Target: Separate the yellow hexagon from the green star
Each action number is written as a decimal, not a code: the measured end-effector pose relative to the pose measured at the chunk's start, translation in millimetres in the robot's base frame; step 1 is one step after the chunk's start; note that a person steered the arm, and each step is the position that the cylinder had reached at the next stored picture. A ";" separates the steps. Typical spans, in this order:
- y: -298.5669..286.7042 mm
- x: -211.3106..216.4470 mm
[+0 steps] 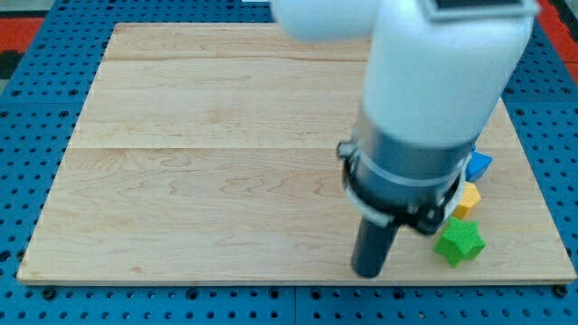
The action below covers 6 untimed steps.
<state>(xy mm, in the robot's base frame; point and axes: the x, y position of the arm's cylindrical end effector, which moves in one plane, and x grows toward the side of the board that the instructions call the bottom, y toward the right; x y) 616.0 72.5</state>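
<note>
The green star (460, 242) lies near the board's bottom right. The yellow hexagon (466, 198) sits just above it, touching or nearly touching, partly hidden behind the arm. My tip (368, 273) rests on the board near the bottom edge, to the left of the green star and apart from it. The white and grey arm body (433, 99) hangs over the board's right half and hides what lies beneath it.
A blue block (479, 165) sits just above the yellow hexagon, partly hidden by the arm. The wooden board (208, 162) lies on a blue pegboard (36, 298). The board's bottom edge is close below my tip.
</note>
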 end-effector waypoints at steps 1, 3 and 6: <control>24.7 2.8; 166.2 2.7; 183.9 -67.3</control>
